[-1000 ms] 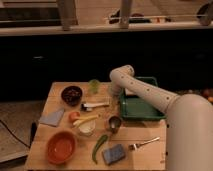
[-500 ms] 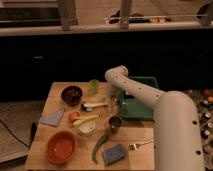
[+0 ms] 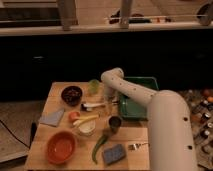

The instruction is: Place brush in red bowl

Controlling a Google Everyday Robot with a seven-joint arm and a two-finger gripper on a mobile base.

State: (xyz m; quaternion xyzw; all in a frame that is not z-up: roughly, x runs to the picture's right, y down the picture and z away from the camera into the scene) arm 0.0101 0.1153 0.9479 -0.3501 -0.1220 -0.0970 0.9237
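Observation:
The brush [image 3: 94,105] lies flat on the wooden table [image 3: 45,150], dark head to the left and whitish handle pointing right, just below the green cup [image 3: 93,86]. My gripper [image 3: 109,97] hangs down from the bent white arm at the right end of the brush handle, close above it. The red bowl [image 3: 61,147] sits empty at the front left of the table, well away from the gripper.
A dark bowl [image 3: 72,94] stands left of the brush. A green tray [image 3: 140,97] is on the right. A yellow stick [image 3: 85,120], white cup [image 3: 86,128], metal cup [image 3: 115,123], green vegetable [image 3: 100,145], blue sponge [image 3: 114,154], fork [image 3: 137,146] and grey cloth [image 3: 52,118] lie between.
The arm has moved slightly left, and the gripper has come down toward the right end of the brush handle. The objects on the table have not moved.

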